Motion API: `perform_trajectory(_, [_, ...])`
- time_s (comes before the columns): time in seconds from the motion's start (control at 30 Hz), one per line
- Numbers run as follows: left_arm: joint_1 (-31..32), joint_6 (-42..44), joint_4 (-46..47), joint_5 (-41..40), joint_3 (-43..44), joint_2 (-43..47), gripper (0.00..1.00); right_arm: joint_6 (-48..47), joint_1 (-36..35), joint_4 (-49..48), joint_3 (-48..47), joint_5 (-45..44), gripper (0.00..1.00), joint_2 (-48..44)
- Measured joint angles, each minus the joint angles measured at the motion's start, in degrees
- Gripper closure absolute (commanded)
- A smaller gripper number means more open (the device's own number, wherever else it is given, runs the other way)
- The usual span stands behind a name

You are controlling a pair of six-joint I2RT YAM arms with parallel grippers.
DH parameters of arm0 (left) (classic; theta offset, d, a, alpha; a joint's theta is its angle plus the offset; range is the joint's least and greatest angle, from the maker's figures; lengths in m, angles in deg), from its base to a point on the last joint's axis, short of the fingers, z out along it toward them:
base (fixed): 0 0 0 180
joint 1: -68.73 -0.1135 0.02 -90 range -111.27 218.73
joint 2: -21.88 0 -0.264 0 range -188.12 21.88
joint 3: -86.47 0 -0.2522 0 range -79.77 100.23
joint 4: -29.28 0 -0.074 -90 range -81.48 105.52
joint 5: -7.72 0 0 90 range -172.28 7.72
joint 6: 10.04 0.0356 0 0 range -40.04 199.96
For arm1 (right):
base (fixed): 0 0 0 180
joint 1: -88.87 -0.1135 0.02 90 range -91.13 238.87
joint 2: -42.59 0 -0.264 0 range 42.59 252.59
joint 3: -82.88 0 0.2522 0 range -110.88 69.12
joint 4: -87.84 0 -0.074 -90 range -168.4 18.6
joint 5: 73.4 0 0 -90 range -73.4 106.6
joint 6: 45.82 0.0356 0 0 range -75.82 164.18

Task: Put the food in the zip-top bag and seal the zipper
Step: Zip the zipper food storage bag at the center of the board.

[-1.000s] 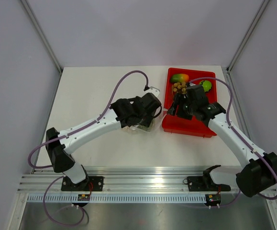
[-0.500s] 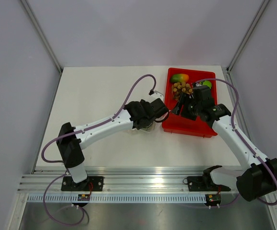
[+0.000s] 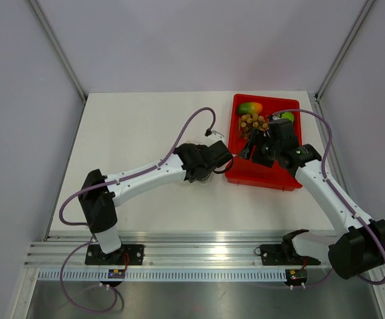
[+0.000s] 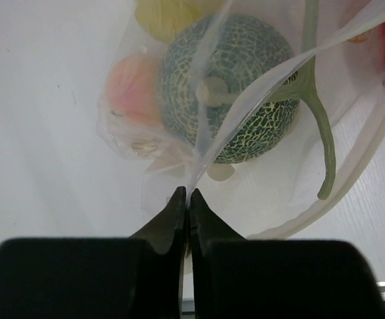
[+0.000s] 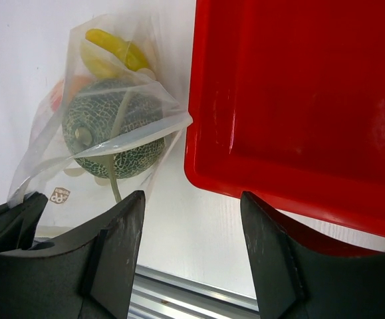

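The clear zip-top bag (image 4: 145,166) lies on the white table just left of the red tray (image 3: 265,178). Inside it are the netted melon (image 4: 232,93), the orange-peach fruit (image 4: 129,93) and the yellow piece (image 4: 165,13). My left gripper (image 4: 189,193) is shut on the bag's thin edge at its mouth; the whitish zipper (image 5: 139,136) strip runs across the melon. The mango (image 3: 250,107), longan cluster (image 3: 251,122) and green apple (image 3: 287,117) lie at the tray's far end. My right gripper (image 5: 192,199) hangs open and empty over the tray's left rim, beside the bag.
The tray's (image 5: 298,100) near half holds nothing. The aluminium rail (image 3: 205,242) runs along the table's front edge. Purple cables loop over both arms. Grey walls enclose the table at left, right and back.
My left arm moved down and its gripper closed on the bag's edge. The right gripper shifted slightly to the right, then stayed still and open.
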Motion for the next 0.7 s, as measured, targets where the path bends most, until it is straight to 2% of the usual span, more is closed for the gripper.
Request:
perform_trajectory(0.17, [-0.1, -0.1, -0.7, 2.8, 0.5, 1.7, 1.00, 0.0, 0.2, -0.1, 0.1, 0.5, 0.33, 0.0])
perform_trajectory(0.27, [-1.4, 0.3, -0.5, 8.0, 0.9, 5.5, 1.00, 0.0, 0.2, -0.3, 0.1, 1.8, 0.34, 0.1])
perform_trajectory(0.47, [-10.3, 1.9, 2.7, 20.4, 2.4, 13.3, 1.00, -0.8, 0.2, -1.1, 0.5, 4.5, 0.34, 0.2])
perform_trajectory(0.7, [-16.7, 3.8, 5.4, 34.2, 3.3, 14.2, 1.00, -4.3, 0.2, -3.3, 1.6, 7.5, 0.35, -2.9])
